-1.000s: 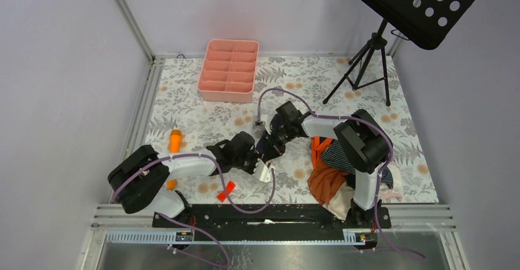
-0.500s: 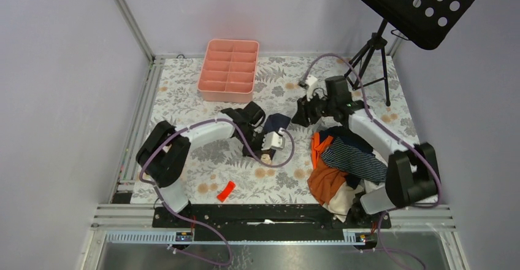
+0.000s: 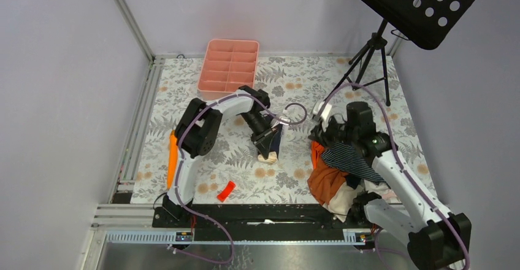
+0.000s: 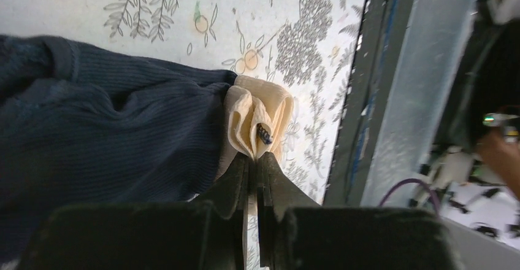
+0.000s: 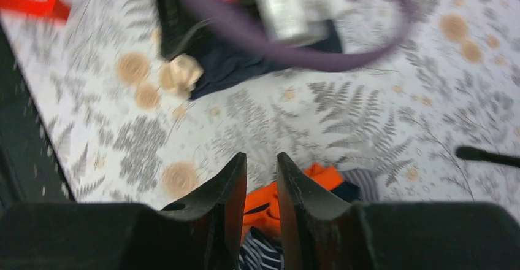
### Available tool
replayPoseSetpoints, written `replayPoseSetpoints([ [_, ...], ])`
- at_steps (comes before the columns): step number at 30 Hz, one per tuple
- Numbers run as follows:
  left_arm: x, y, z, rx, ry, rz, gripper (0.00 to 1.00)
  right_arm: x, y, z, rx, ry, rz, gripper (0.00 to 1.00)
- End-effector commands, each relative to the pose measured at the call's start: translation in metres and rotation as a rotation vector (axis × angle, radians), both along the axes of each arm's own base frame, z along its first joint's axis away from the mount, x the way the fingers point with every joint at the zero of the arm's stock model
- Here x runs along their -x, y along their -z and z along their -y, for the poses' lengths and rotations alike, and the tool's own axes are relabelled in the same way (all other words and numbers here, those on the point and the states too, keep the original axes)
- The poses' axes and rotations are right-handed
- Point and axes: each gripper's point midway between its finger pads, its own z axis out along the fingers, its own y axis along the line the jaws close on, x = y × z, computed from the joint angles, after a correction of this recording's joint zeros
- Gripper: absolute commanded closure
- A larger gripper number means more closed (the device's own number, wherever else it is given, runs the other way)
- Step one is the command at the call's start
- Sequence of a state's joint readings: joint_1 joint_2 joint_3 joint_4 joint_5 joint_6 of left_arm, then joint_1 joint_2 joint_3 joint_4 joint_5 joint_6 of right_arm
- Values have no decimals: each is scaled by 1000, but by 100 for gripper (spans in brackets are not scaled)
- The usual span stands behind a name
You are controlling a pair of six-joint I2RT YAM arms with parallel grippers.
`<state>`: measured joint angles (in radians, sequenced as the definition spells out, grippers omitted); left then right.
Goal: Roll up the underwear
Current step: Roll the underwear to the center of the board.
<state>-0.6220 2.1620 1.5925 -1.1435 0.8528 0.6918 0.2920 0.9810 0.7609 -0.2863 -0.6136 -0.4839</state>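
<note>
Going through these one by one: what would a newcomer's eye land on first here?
The left gripper stands out first, shut on the tan waistband of the navy underwear at the scene's centre. Next comes the heap of clothes, orange and striped, at the near right, with the right gripper slightly parted above its far edge. The pink tray sits at the back.

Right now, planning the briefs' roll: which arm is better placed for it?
Left. The left gripper is shut on the tan waistband of the navy underwear; the right gripper hangs slightly open near the clothes pile, empty.
</note>
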Motion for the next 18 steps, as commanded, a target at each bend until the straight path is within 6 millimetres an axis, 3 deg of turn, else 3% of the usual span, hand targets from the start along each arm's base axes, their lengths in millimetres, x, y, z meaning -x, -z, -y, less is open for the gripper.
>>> replayPoseSetpoints([
  [1,7,-20,20,39,-82,-254,100,55,44,-9,183,-320,47,68],
  [6,-4,-13,28,43,-142,-344,100,69,63,-41,263,-532,139,62],
  [11,-7,-2,28,19,-170,-376,100,59,80,-81,283,-603,201,55],
  [15,-8,7,23,-6,-168,-374,100,49,99,-99,321,-607,264,50],
  [18,-13,6,23,6,-185,-384,100,40,102,-109,313,-580,281,47],
])
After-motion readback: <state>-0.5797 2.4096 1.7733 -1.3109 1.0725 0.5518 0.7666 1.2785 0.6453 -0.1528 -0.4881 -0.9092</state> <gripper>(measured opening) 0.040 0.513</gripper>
